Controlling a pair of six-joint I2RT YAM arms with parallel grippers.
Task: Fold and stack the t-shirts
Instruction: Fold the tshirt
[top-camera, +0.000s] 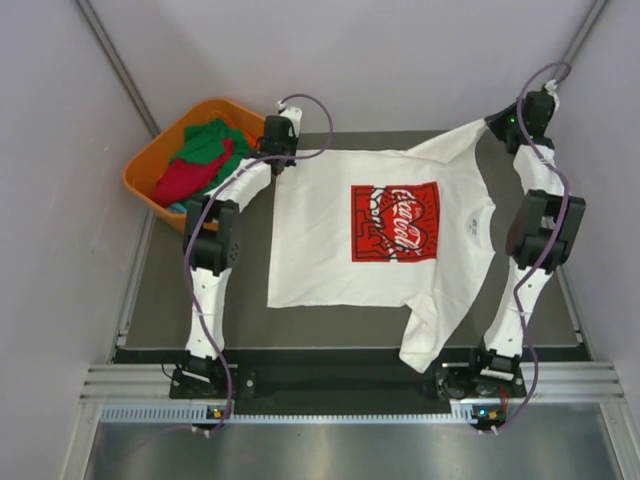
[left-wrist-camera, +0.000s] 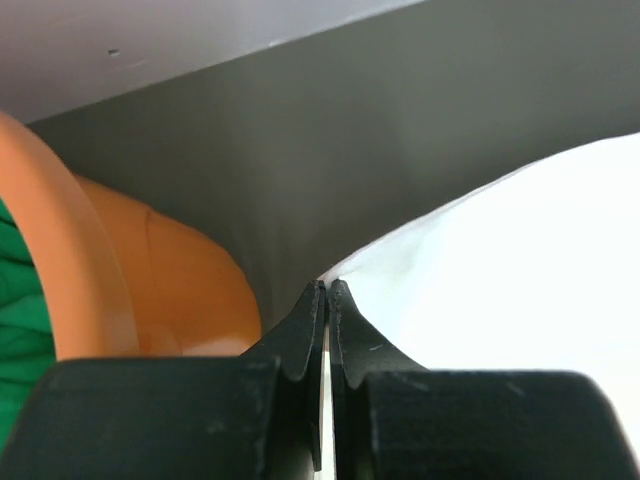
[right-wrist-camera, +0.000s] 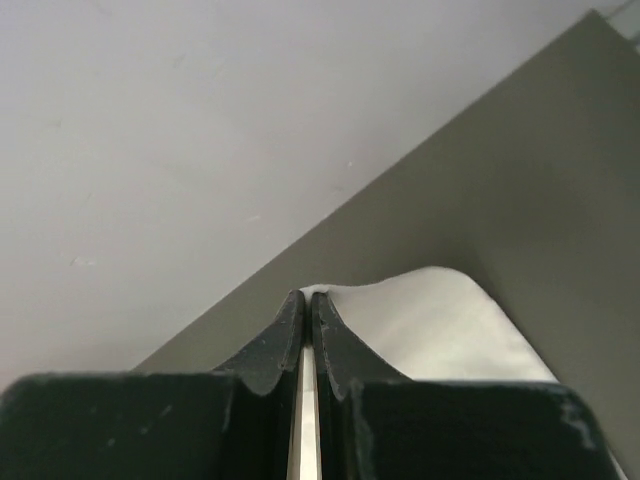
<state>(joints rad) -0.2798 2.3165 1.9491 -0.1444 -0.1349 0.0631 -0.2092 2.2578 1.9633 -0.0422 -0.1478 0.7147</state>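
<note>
A white t-shirt (top-camera: 320, 240) with a red chest print (top-camera: 395, 222) lies spread flat on the dark table, collar to the right. My left gripper (top-camera: 279, 160) is shut on its far left hem corner, and the left wrist view shows the white cloth (left-wrist-camera: 520, 260) pinched between the closed left gripper (left-wrist-camera: 327, 285) tips. My right gripper (top-camera: 497, 124) is shut on the far sleeve at the back right, with the cloth (right-wrist-camera: 440, 320) caught in the right gripper (right-wrist-camera: 306, 293). A green t-shirt (top-camera: 205, 140) and a red one (top-camera: 185, 180) lie crumpled in the basket.
The orange basket (top-camera: 150, 160) stands at the back left corner, just left of my left gripper; its rim (left-wrist-camera: 90, 280) fills the left of the left wrist view. The shirt's near sleeve (top-camera: 430, 340) reaches the table's front edge. Grey walls close the back and sides.
</note>
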